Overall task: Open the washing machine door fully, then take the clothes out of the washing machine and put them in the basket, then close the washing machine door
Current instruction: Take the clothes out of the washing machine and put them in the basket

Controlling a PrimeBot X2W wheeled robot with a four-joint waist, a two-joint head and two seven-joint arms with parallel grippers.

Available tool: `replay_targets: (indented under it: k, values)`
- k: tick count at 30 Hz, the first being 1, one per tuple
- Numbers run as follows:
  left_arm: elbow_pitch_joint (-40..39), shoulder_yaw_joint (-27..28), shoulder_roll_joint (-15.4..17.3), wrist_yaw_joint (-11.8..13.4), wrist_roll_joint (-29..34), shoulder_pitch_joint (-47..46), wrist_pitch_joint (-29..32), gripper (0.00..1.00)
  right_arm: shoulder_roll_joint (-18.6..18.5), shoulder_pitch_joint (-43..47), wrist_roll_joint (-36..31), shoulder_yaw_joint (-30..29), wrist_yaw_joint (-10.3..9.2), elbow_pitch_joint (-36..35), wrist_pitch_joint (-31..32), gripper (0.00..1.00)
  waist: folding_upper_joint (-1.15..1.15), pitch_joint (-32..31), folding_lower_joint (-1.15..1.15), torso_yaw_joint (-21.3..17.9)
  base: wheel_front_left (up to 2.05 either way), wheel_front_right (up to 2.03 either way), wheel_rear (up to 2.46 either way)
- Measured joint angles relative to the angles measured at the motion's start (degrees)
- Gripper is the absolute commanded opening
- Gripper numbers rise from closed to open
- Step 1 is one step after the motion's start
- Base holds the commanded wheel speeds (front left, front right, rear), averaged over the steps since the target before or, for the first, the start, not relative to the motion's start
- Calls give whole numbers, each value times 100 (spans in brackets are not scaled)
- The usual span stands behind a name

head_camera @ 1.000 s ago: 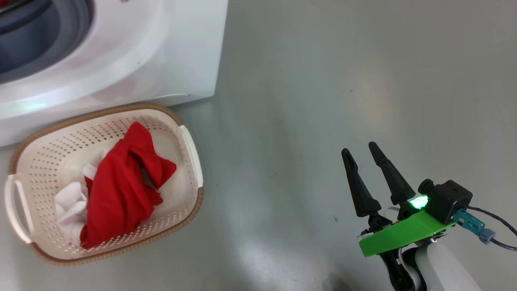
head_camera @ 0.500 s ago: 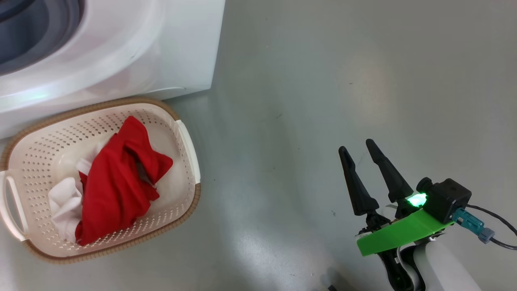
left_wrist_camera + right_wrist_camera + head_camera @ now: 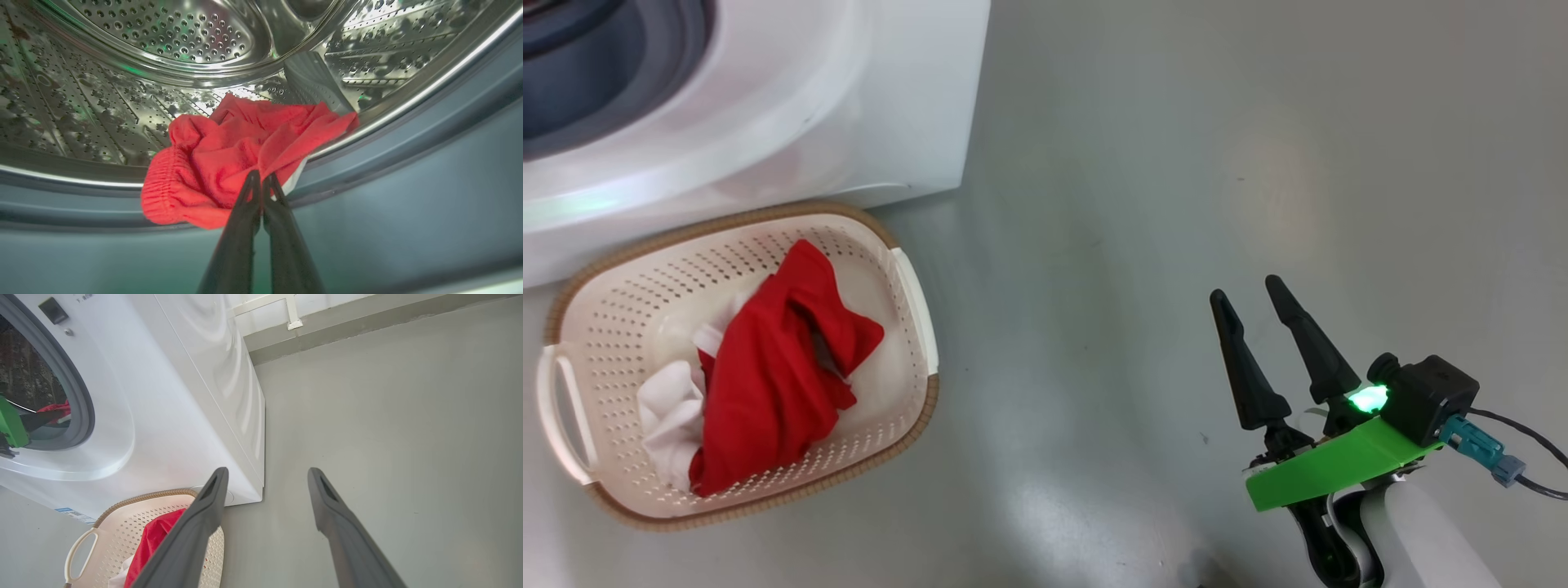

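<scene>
We look into the perforated steel drum [image 3: 163, 32] of the big white front-loading washing machine [image 3: 768, 106] along our left gripper [image 3: 261, 175]. Its two long dark fingers [image 3: 241, 228] are pressed together, and their tips are closed on the near fold of a bright red soft fabric garment [image 3: 220, 159]. That garment lies bunched at the near bottom of the drum. Its elastic-edged part hangs over the drum's lip onto the grey rubber gasket [image 3: 408, 163], and a strip of white cloth shows under its right side. From the right wrist we see the same left gripper [image 3: 45, 415] reaching into the round opening, touching the red fabric there.

The small cream-white perforated plastic basket with the brown woven-look rim [image 3: 768, 214] stands on the grey floor [image 3: 1176, 163] just in front of the machine, at the near left. A crumpled heap of red and white clothes [image 3: 768, 384] lies inside it, the red on top and the white towards the left handle.

Our right gripper [image 3: 1246, 289] hangs over bare floor at the near right, well apart from the basket and the machine. Its fingers are spread wide and hold nothing; in its own wrist view the right gripper [image 3: 267, 471] points towards the machine's right front corner, with the basket's far end under its left finger.
</scene>
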Motion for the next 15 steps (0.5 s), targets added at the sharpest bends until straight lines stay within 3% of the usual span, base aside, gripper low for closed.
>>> replay_targets:
  k: [5, 8, 15]
  values:
    - [-253, 308, -250, -63, -444, 151, -155, 0, 0, 7, -2, -45, 0, 46, 0, 100, 0, -175, 0, 71, 0, 0, 0]
    - [-894, 706, -438, -108, -889, 522, -156, 0, 1, 14, -2, -103, 0, 75, 0, 100, 0, -316, 0, 131, 0, 0, 0]
    - [-2288, 1215, -1005, -286, -1283, 1730, -157, 0, 0, 305, -27, -245, 0, 124, 0, 100, 0, -697, 0, 343, 0, 0, 0]
